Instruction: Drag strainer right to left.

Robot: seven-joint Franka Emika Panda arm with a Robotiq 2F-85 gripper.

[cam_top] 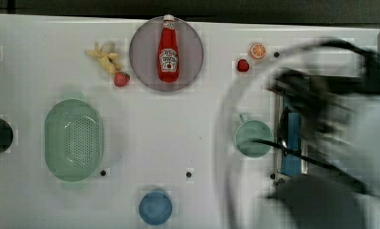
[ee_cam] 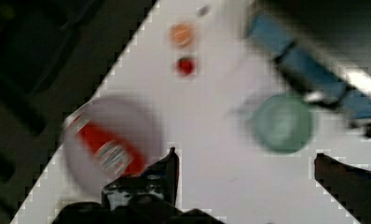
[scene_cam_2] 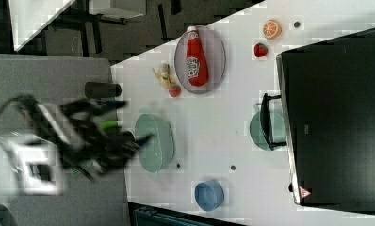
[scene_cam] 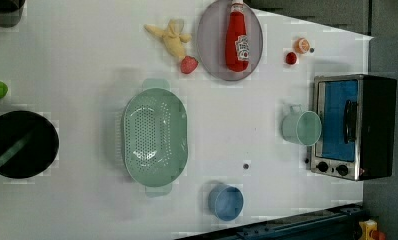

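Observation:
The strainer, a large pale mint-green oval with a dotted perforated bottom, rests on the white table at the top view's left. It lies mid-table in the left view and at the table's left edge in the right view. My gripper is open in the wrist view, its two dark fingers wide apart with nothing between them. It hangs high over the table, looking down on the mint cup and the ketchup plate, far from the strainer. My arm is a motion-blurred mass at the top view's right.
A ketchup bottle lies on a grey plate. A banana, two strawberries, an orange slice, a mint cup, a blue bowl and a toaster oven share the table. A black pan stands beside the strainer.

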